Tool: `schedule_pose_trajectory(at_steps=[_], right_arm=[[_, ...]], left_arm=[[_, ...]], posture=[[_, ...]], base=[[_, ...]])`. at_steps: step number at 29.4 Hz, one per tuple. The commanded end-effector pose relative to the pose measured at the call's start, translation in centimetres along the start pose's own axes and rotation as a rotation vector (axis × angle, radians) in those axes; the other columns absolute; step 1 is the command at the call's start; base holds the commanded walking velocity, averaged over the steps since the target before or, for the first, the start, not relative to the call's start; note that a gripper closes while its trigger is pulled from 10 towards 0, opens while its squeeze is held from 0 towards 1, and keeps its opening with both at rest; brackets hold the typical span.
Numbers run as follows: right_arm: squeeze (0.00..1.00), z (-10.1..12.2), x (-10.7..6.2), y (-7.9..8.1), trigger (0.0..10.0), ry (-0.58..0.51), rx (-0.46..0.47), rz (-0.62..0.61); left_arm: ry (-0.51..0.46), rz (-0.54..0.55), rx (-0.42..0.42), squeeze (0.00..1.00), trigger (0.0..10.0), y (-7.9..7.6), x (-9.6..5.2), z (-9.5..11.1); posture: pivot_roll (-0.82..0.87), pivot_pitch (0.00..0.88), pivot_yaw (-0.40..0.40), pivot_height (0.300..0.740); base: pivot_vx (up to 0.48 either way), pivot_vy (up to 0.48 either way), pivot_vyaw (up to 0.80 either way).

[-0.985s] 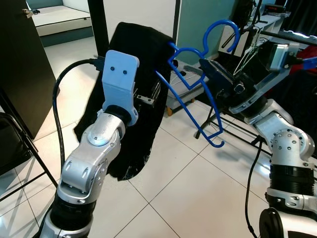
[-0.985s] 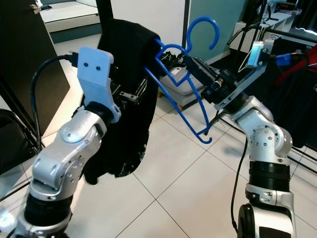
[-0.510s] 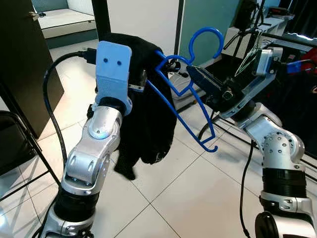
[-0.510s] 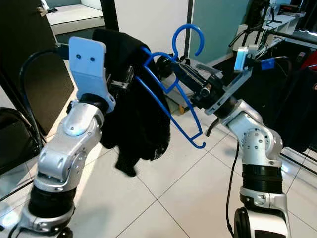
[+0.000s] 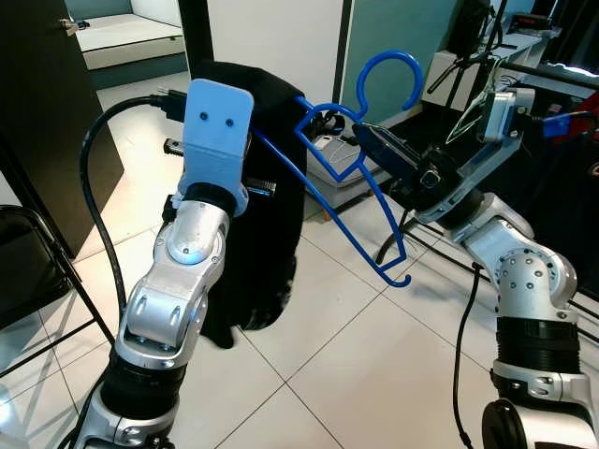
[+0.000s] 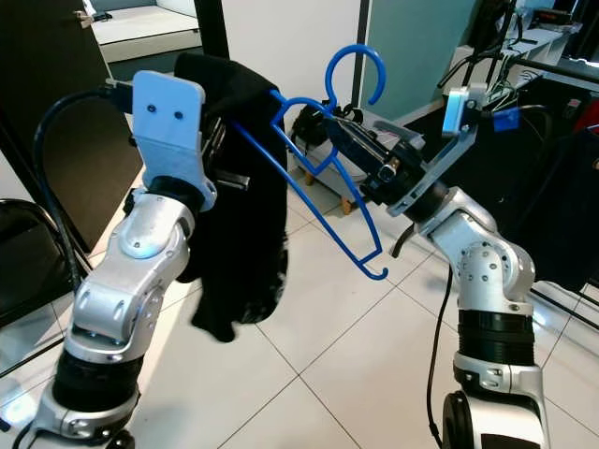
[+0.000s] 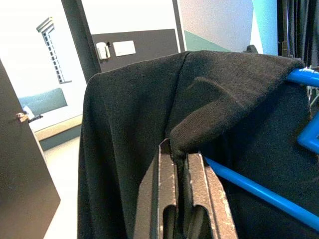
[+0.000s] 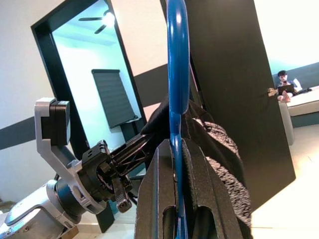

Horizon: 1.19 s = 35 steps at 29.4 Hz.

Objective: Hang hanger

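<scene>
1. Both pincers are loaded, so I judge the step in hand to be fitting the black garment onto this blue hanger (image 5: 351, 178). To do it well I keep the two arms working together, or the cloth slides off the hanger's shoulder.
2. My right gripper (image 8: 175, 164) is pinched tight on the hanger's neck. The hook rises just above its fingertips and the triangular frame slopes down and away below them.
3. My left gripper (image 7: 175, 159) is closed on a fold of the garment. The rest of the cloth drapes over and beyond its fingers, and a blue hanger arm passes just beside them.
4. I would hold the hook upright and clear of the cloth, since it has to catch the rail later.
5. Pose: the left arm is raised, elbow bent, with its wrist high and the garment hanging below it. The right arm reaches across toward the left one, forearm angled upward.
6. I cannot tell which rail is the target from these views.
</scene>
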State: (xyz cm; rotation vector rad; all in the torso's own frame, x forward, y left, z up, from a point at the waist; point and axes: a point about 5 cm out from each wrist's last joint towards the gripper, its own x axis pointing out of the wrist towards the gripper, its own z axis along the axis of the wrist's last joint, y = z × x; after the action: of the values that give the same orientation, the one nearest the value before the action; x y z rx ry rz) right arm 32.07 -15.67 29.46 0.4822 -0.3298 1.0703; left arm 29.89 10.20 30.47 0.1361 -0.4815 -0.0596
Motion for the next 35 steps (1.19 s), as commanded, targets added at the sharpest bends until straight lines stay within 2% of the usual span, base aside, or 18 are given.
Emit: schedule_pose_trajectory(at_steps=[1, 6, 14, 15, 16, 17, 20, 22, 23, 24, 25, 27, 30, 31, 35], right_arm=[[0.00, 0.5, 0.4, 0.6, 10.0, -0.007, -0.053, 0.011], [0.00, -0.5, 0.9, -0.5, 10.0, 0.035, -0.102, -0.101], [0.00, -1.1, 2.1, -1.8, 10.0, -0.012, -0.106, -0.254], [0.00, -1.0, 2.4, -2.2, 10.0, -0.047, -0.095, -0.292], [0.00, -0.9, 2.5, -2.3, 10.0, -0.058, -0.092, -0.303], [0.00, -0.9, 2.5, -2.3, 10.0, -0.058, -0.092, -0.303], [0.00, -0.6, 2.5, -2.6, 10.0, -0.083, -0.090, -0.330], [0.00, -0.4, 2.6, -2.8, 10.0, -0.093, -0.097, -0.348], [0.00, -0.4, 2.6, -2.8, 10.0, -0.093, -0.097, -0.348], [0.00, -0.3, 2.7, -2.9, 10.0, -0.098, -0.102, -0.355], [0.00, -0.3, 2.7, -2.9, 10.0, -0.098, -0.102, -0.355], [0.00, -0.2, 2.8, -3.0, 10.0, -0.104, -0.109, -0.363], [0.00, -0.2, 2.9, -3.0, 10.0, -0.104, -0.113, -0.362], [0.00, -0.3, 3.0, -2.9, 10.0, -0.101, -0.117, -0.355], [0.00, -0.6, 3.3, -2.5, 10.0, -0.084, -0.123, -0.316]], left_arm=[[-0.013, -0.015, -0.003, 0.00, 0.0, -0.2, 0.2, 0.0], [-0.053, -0.067, -0.034, 0.00, 0.0, -1.0, 0.2, 0.8], [-0.066, -0.197, -0.102, 0.00, 0.0, -3.4, -0.2, 1.1], [-0.061, -0.263, -0.142, 0.00, 0.0, -4.4, -0.5, 1.1], [-0.057, -0.287, -0.161, 0.00, 0.0, -4.7, -0.6, 1.1], [-0.057, -0.287, -0.161, 0.00, 0.0, -4.7, -0.6, 1.1], [-0.058, -0.435, -0.199, 0.00, 0.0, -6.4, -1.4, 1.2], [-0.054, -0.600, -0.237, 0.00, 0.0, -8.1, -2.9, 1.1], [-0.054, -0.600, -0.237, 0.00, 0.0, -8.1, -2.9, 1.1], [-0.036, -0.662, -0.261, 0.00, 0.0, -8.8, -3.6, 0.9], [-0.036, -0.662, -0.261, 0.00, 0.0, -8.8, -3.6, 0.9], [-0.002, -0.742, -0.281, 0.00, 0.0, -9.7, -4.6, 0.4], [0.018, -0.754, -0.270, 0.00, 0.0, -10.0, -4.8, 0.1], [0.035, -0.763, -0.247, 0.00, 10.0, -10.1, -5.0, -0.3], [0.056, -0.751, -0.217, 0.00, 10.0, -10.0, -4.9, -0.8]], posture=[[0.02, 0.023, -0.020, 0.735], [0.03, 0.023, -0.021, 0.735], [0.03, 0.023, -0.021, 0.735], [0.04, 0.024, -0.022, 0.735], [0.04, 0.024, -0.022, 0.735], [0.04, 0.024, -0.022, 0.735], [0.04, 0.023, -0.023, 0.735], [0.04, 0.023, -0.023, 0.735], [0.04, 0.023, -0.023, 0.735], [0.03, 0.023, -0.025, 0.735], [0.03, 0.023, -0.025, 0.735], [0.03, 0.025, -0.028, 0.735], [0.03, 0.025, -0.028, 0.735], [0.03, 0.025, -0.026, 0.735], [0.03, 0.025, -0.026, 0.735]], base=[[0.000, 0.000, 0.00], [0.000, 0.000, 0.00], [0.000, 0.000, 0.00], [0.000, 0.000, 0.00], [0.000, 0.000, 0.00], [0.000, 0.000, 0.00], [0.000, 0.000, 0.00], [0.000, 0.000, 0.00], [0.000, 0.000, 0.00], [0.000, 0.000, 0.00], [0.000, 0.000, 0.00], [0.000, 0.000, 0.00], [0.000, 0.000, 0.00], [0.000, 0.000, 0.00], [0.000, 0.000, 0.00]])
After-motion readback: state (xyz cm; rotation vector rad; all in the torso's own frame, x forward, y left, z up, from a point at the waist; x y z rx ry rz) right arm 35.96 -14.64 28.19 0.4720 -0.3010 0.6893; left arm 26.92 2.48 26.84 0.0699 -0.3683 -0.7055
